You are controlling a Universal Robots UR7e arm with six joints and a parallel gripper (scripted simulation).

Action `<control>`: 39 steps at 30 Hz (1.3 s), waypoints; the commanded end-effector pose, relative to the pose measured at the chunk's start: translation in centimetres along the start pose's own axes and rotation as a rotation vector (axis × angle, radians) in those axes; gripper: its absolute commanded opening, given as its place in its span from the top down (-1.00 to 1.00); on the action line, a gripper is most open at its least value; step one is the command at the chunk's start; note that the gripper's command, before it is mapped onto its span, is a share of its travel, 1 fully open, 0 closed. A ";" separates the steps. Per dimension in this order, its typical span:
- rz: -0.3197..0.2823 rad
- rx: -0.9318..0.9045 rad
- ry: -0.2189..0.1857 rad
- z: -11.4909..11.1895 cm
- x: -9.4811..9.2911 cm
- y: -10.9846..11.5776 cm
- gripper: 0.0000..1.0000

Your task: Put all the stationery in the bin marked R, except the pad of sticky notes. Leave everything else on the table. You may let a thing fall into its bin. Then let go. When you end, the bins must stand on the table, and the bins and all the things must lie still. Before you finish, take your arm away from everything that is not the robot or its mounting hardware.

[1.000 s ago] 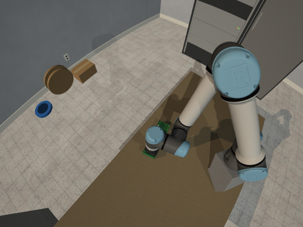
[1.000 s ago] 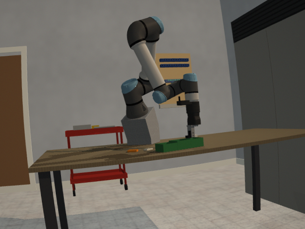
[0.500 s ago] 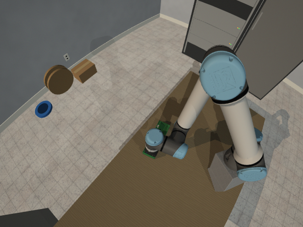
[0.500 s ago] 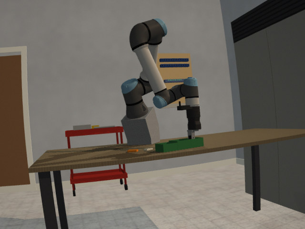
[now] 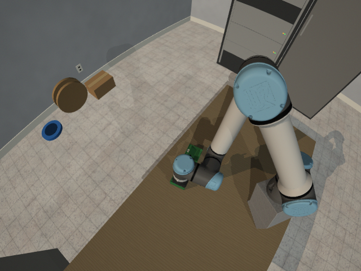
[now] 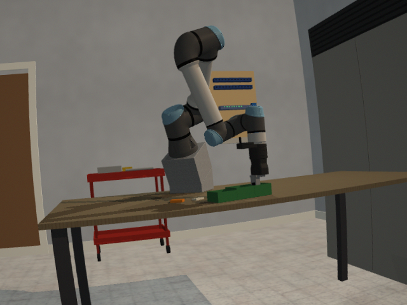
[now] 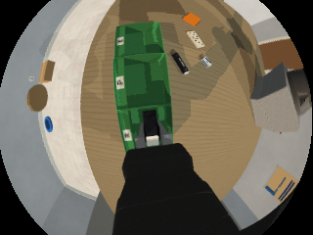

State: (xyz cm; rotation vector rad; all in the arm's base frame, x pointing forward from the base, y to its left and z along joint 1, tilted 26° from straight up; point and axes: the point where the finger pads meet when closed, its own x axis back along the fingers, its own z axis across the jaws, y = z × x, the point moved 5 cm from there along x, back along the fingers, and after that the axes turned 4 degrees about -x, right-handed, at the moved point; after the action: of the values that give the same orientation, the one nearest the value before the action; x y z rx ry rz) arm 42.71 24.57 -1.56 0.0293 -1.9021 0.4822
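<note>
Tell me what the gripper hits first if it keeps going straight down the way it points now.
The gripper points straight down, shut on a small, mostly black item with a pale end, over the nearest compartment of the long green plastic bin row. Going on, it would likely meet that compartment's floor first; remaining depth is unclear.
</note>
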 end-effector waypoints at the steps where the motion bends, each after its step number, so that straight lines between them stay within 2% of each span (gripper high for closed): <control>1: 0.000 0.000 -0.001 0.0 0.0 0.0 0.09; 2: 0.000 0.000 -0.001 0.0 0.0 0.0 -0.24; 19: 0.000 0.000 -0.001 0.0 0.0 0.0 -0.24; 39: 0.000 0.000 -0.002 0.0 2.4 0.0 -0.24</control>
State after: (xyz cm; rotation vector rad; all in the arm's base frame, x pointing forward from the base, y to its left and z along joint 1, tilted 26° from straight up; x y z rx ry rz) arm 41.98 24.96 0.15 0.0294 -1.9023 0.4823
